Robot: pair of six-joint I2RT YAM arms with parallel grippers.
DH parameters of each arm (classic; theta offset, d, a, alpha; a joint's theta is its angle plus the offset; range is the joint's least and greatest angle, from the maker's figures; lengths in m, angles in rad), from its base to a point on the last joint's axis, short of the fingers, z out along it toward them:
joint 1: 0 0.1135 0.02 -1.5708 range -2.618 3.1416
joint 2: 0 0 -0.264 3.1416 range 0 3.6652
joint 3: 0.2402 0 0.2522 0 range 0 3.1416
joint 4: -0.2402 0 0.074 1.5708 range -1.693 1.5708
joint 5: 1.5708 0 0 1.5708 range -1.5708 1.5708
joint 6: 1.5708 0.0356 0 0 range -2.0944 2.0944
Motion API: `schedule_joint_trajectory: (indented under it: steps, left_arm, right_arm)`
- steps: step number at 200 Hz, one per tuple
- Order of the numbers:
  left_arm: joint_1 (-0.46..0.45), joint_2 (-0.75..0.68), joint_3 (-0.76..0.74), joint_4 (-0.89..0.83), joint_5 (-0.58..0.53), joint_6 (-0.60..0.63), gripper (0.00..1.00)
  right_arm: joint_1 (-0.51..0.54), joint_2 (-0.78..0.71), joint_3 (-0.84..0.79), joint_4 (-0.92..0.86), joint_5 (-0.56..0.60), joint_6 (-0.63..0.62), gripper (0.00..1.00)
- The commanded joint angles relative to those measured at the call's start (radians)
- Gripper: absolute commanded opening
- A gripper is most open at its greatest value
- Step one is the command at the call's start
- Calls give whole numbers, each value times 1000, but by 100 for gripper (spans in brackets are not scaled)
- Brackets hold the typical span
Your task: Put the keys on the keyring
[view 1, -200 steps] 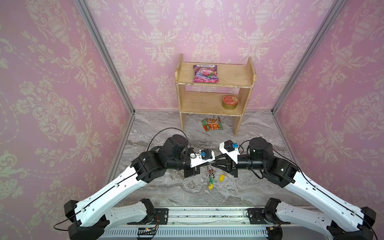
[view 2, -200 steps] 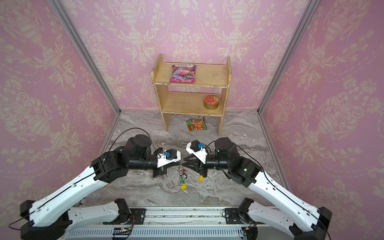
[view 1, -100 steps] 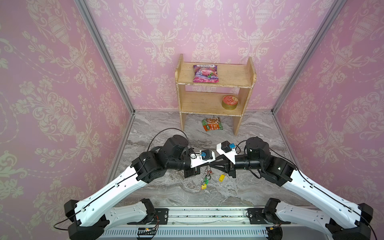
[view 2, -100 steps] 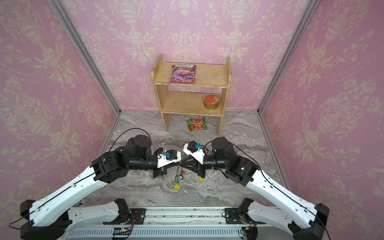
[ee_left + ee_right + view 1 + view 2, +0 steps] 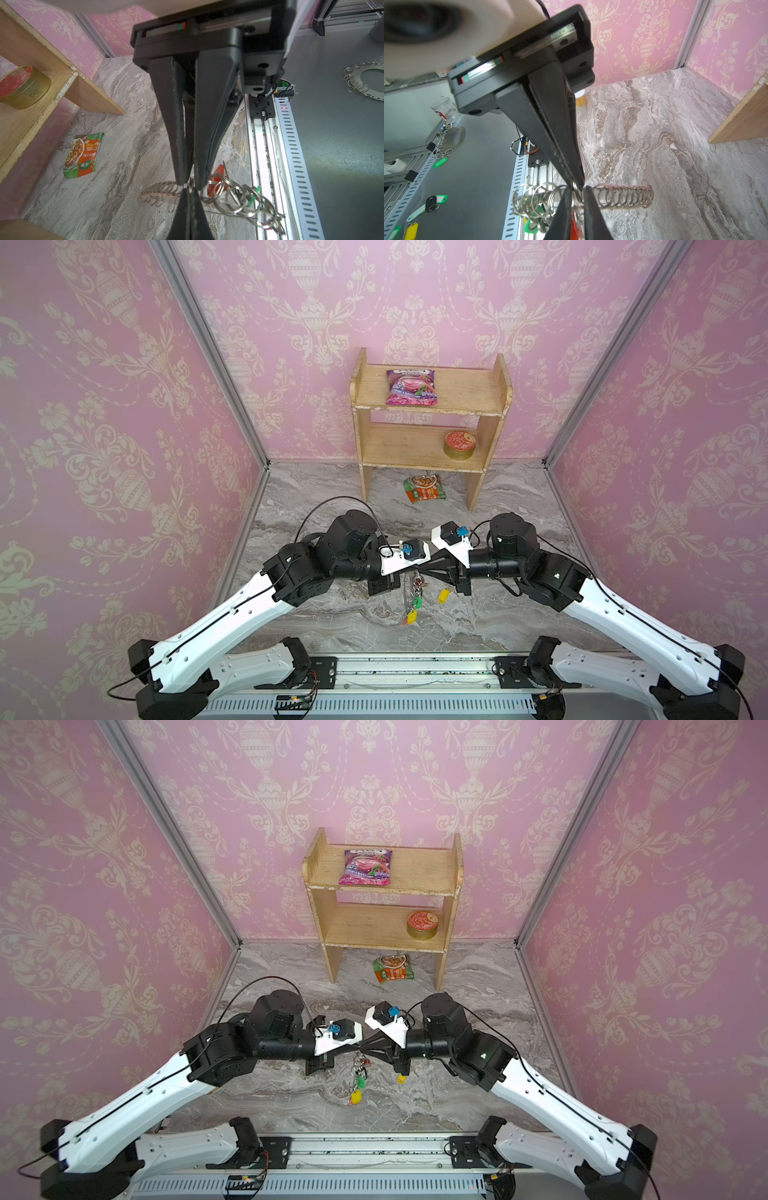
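Note:
Both grippers meet above the middle of the marble floor in both top views. My left gripper [image 5: 414, 570] [image 5: 190, 184] is shut on the keyring [image 5: 160, 190], which hangs edge-on as a row of silver loops [image 5: 623, 197]. The right gripper [image 5: 419, 571] [image 5: 577, 186] faces it tip to tip, shut on one silver loop at the keyring's edge. Keys dangle below the grip with a green tag [image 5: 417, 603], a yellow tag [image 5: 411, 617] and an orange-red tag [image 5: 216, 180]. One yellow-tagged key [image 5: 444, 595] lies loose on the floor under the right gripper.
A wooden shelf [image 5: 430, 414] stands at the back wall with a pink snack bag [image 5: 411, 387] and a round tin [image 5: 459, 445]. A noodle packet [image 5: 424, 488] lies below it. Spare key tags [image 5: 440, 162] and another hoop [image 5: 372, 83] lie beyond the front rail.
The right gripper has moved left up to the left gripper's tips and narrowed its jaws onto a loop. The hanging keys swung a little to the left.

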Motion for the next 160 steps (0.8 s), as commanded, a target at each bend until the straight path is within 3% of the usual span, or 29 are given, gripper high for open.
schedule_joint_trajectory:
  steps: [1,160]
  left_arm:
    - [-9,-18,41,37,10,23,0]
    - [-10,-30,38,59,14,7,0]
  right_arm:
    - [5,5,22,-4,-5,-18,17]
    - [5,-24,-9,16,4,-1,21]
